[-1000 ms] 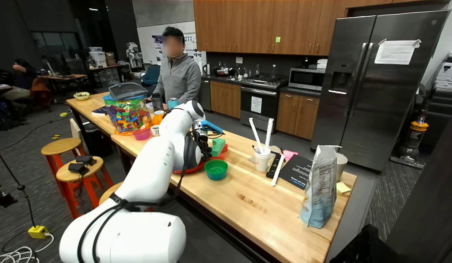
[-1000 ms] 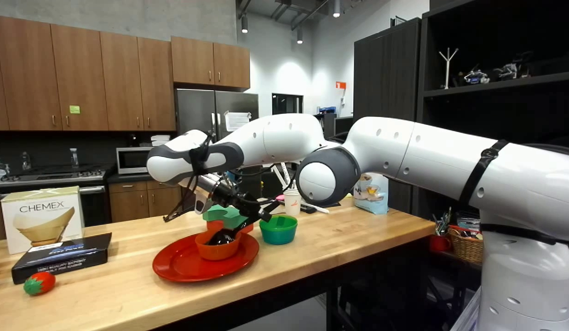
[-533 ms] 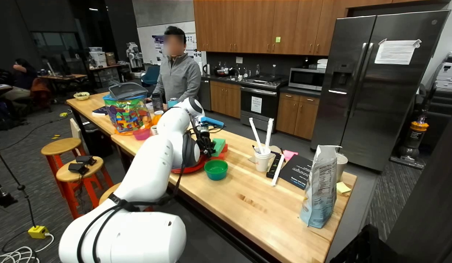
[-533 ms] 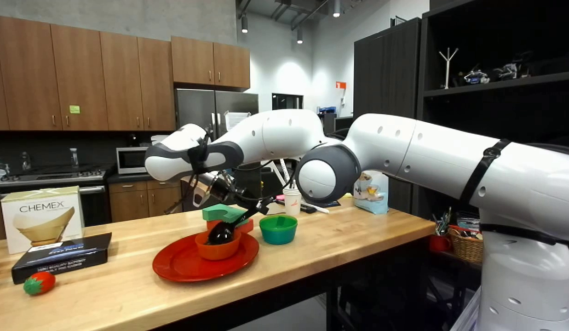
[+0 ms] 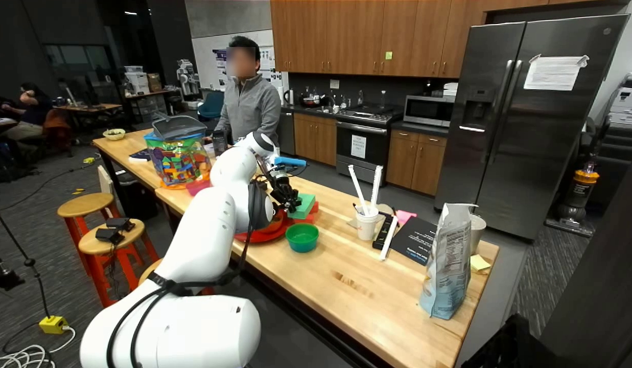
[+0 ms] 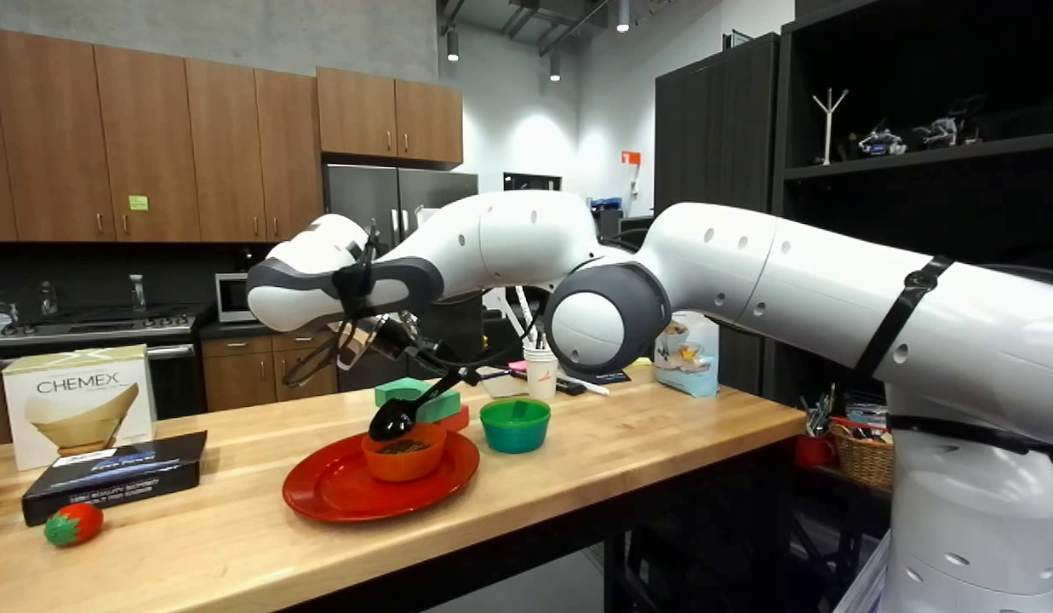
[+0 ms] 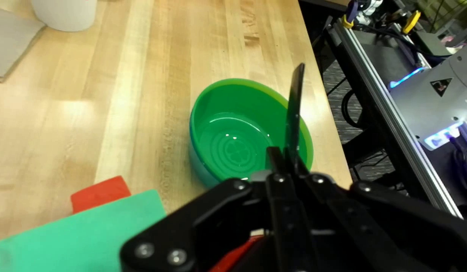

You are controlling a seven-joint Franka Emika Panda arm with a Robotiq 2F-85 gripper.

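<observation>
Chemex box (image 6: 79, 404) and, apparently, a strawberry (image 6: 74, 524).

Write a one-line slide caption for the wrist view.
A gripper clamps a black spoon handle, with a green bowl on the wooden tabletop beyond and a green block at lower left.

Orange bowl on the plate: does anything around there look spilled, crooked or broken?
Nothing stands out. The orange bowl sits upright on the plate, brown bits inside, and no spill shows. The spoon slants over it, but only because the gripper holds it that way.
</observation>
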